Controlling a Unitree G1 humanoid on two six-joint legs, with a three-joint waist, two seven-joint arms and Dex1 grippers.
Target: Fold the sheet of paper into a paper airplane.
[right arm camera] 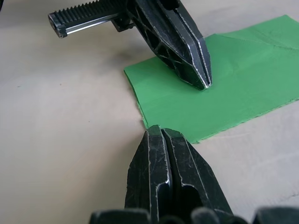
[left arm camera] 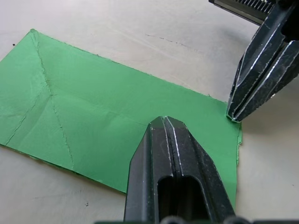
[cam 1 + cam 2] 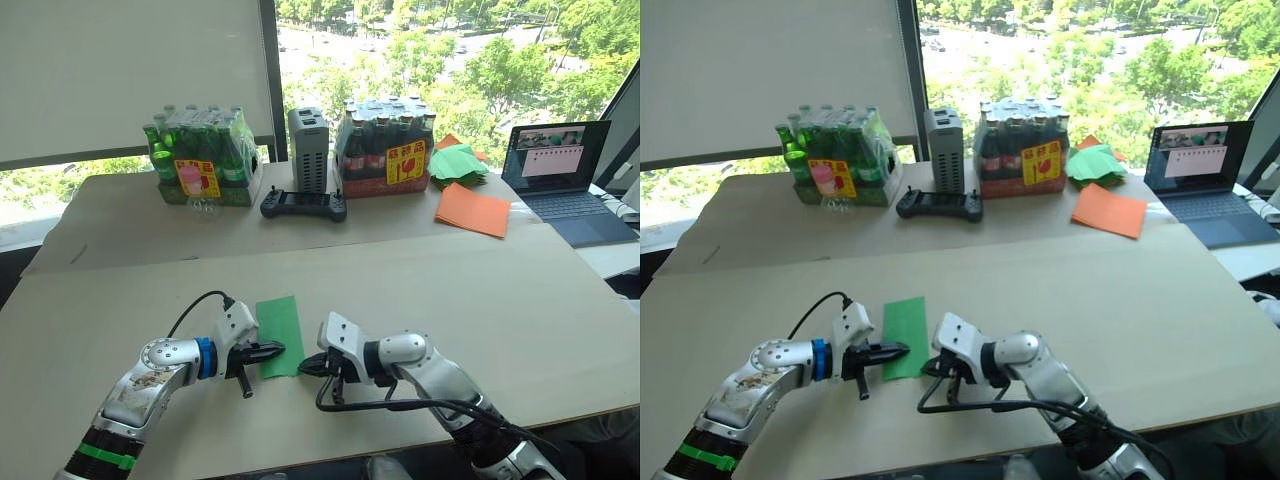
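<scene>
The sheet of paper [image 3: 279,322] is bright green and lies flat on the near table as a narrow creased rectangle [image 2: 93,107]. No paper airplane is in view. My left gripper [image 3: 278,349] is shut, and its tip rests on top of the sheet's near end [image 2: 164,122]. From the right, my right gripper [image 3: 305,367] is also shut, its tip at the sheet's near right corner [image 1: 160,130]. It touches the paper's edge. Neither gripper holds the paper.
On the far table stand a pack of green bottles [image 3: 200,155], a grey box [image 3: 308,148], a pack of dark bottles [image 3: 385,150] and a black controller [image 3: 303,205]. Orange sheets [image 3: 472,210], a green paper stack [image 3: 456,162] and a laptop [image 3: 560,175] lie at the far right.
</scene>
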